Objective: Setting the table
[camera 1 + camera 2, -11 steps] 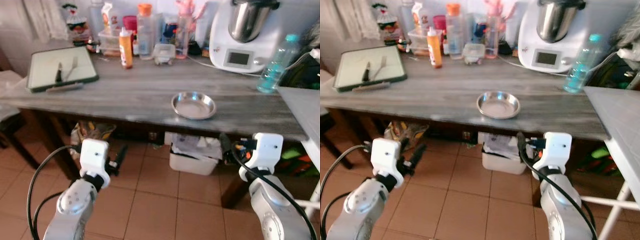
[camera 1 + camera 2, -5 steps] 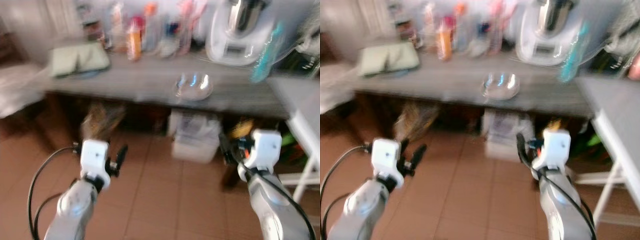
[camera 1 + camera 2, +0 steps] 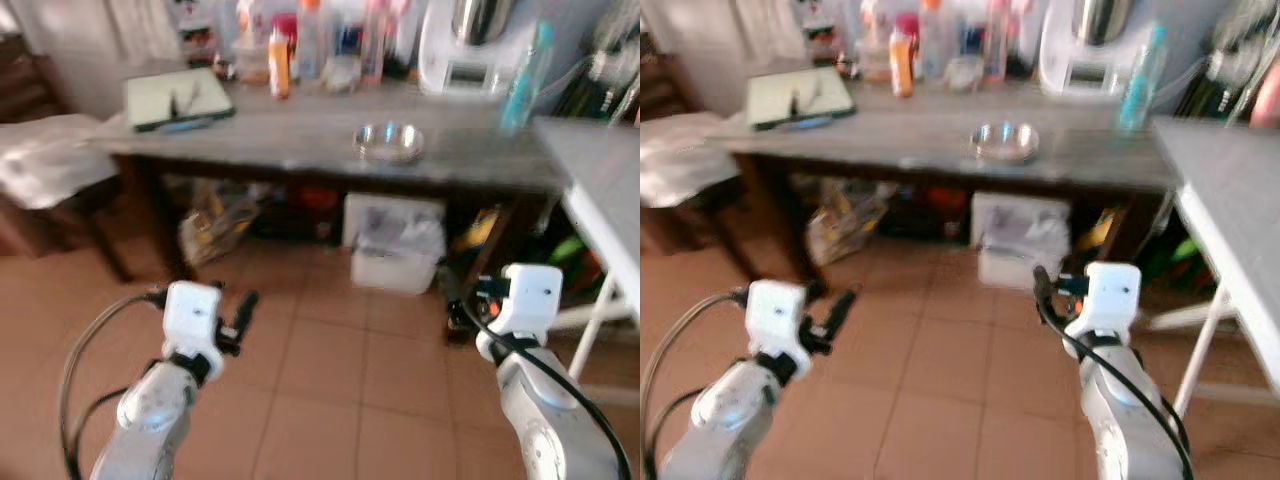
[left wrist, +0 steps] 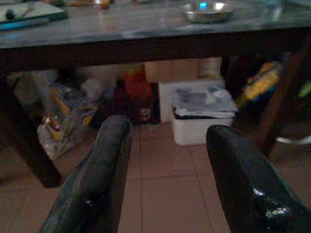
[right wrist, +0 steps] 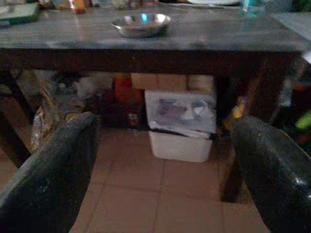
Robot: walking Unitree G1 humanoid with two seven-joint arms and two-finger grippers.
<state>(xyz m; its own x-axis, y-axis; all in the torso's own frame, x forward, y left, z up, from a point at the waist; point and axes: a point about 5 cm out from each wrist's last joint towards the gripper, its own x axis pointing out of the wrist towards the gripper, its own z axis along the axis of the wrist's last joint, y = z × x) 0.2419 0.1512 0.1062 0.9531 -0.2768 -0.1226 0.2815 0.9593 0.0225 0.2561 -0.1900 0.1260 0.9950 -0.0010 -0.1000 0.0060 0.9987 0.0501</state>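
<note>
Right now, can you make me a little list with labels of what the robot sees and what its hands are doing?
table: long grey wooden table, ahead of the robot
dish: round shiny metal bowl on the table, nothing seen in it
tray: green tray at the table's left end
under table: white plastic bin
left gripper: open, holding nothing, low over the tiled floor
right gripper: open, holding nothing

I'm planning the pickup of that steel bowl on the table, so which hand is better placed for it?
Probably the right hand: the steel bowl sits toward its side of the table. Both hands, including the left hand, are open, low and well short of it.
</note>
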